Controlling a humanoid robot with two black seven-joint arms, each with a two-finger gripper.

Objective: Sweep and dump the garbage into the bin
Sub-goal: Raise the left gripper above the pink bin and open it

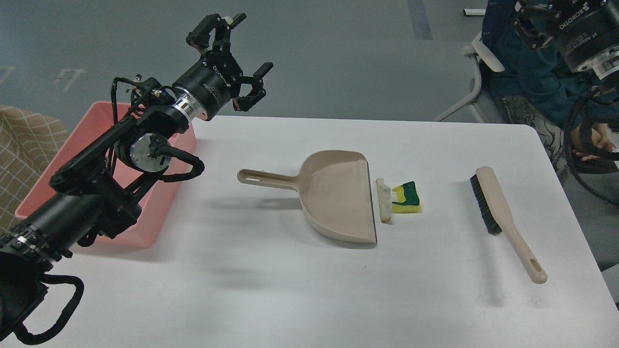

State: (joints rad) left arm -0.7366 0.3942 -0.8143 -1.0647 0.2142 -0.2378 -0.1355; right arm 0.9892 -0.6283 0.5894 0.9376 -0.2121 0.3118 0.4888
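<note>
Centrally on the white desk (271, 290) lies the beige dustpan (338, 200), and everything else is placed around it. Its long handle points left toward the salmon-pink bin (159, 227); its straight dark lip faces right. Just beside that lip lies the garbage: a thin off-white strip (384, 200) with brownish ends, its long axis running parallel to the lip, front to back, and to the right of it, close enough that touch cannot be judged, a small yellow sponge piece (406, 199) with its dark green scouring layer on the upper side. Well to the right of the dustpan rests the brush (503, 217), bristles facing the dustpan, handle angled toward the near right corner of the desk. Bare desk lies between sponge and brush, between dustpan handle and bin, and across the whole near strip.

Left of the dustpan, the bin sits at the desk's left edge, partly hidden by the left arm. The left claw (237, 53) hangs above the far edge, fingers spread wide and holding nothing. The right claw (527, 24) shows only partly at the upper right corner, beyond the desk; I cannot tell its state.

Grey floor lies beyond the desk's far edge.
</note>
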